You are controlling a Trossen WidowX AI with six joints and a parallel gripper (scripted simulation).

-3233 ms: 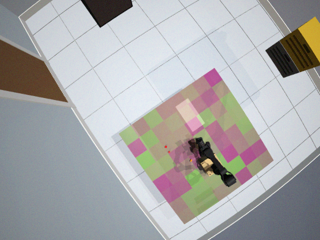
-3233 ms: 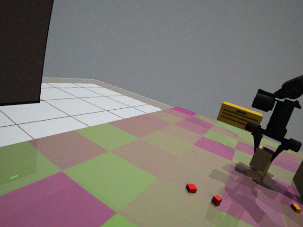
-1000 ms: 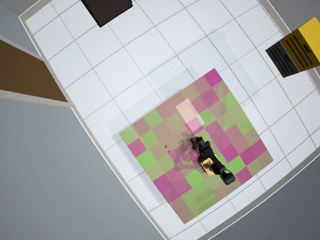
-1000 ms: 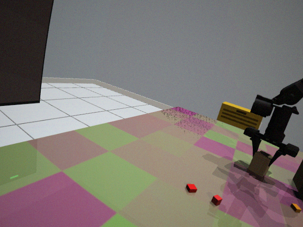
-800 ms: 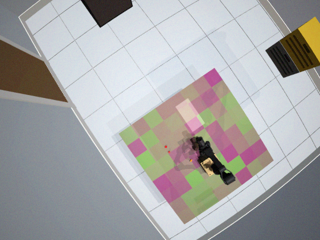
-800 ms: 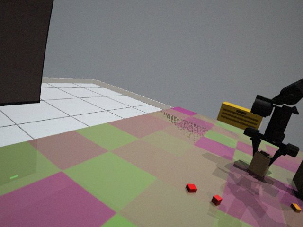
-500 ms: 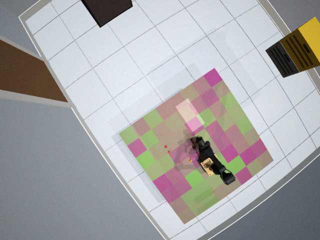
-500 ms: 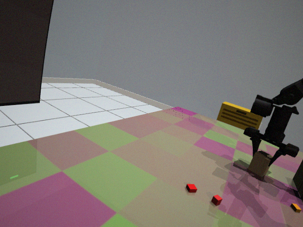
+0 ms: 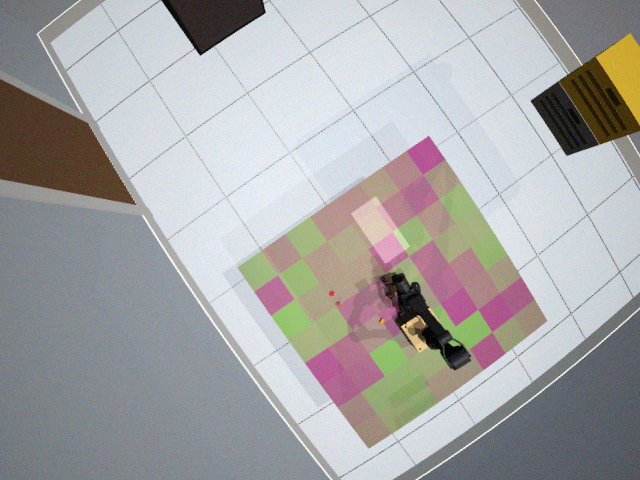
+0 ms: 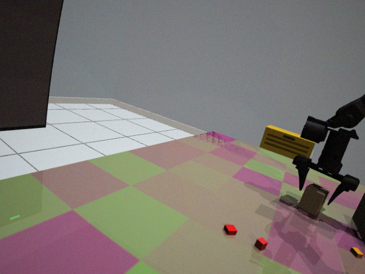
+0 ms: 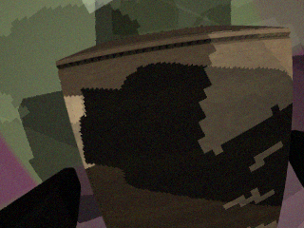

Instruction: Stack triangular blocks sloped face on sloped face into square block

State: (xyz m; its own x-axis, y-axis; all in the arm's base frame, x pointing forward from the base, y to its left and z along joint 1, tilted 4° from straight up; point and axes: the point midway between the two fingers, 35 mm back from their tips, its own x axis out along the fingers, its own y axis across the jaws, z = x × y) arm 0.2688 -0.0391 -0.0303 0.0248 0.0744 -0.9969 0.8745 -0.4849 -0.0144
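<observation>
With its fingers spread wide and gripping nothing, the hand [image 10: 314, 197] reaches down over the brown block [image 10: 313, 200] [image 11: 190, 128], which stands on the checkered table [image 10: 129, 218] [image 9: 341, 248] between the fingertips. Two red bits [image 10: 230, 229] [image 9: 331, 293] and an orange one [image 10: 356, 252] [image 9: 381, 320] lie off to the side of the hand.

Jagged black shadows swallow much of the dim, grainy close-up's brown block [image 11: 247, 90]; from above, a pale glare patch brightens the tabletop [image 9: 343, 248] towards twelve o'clock.
</observation>
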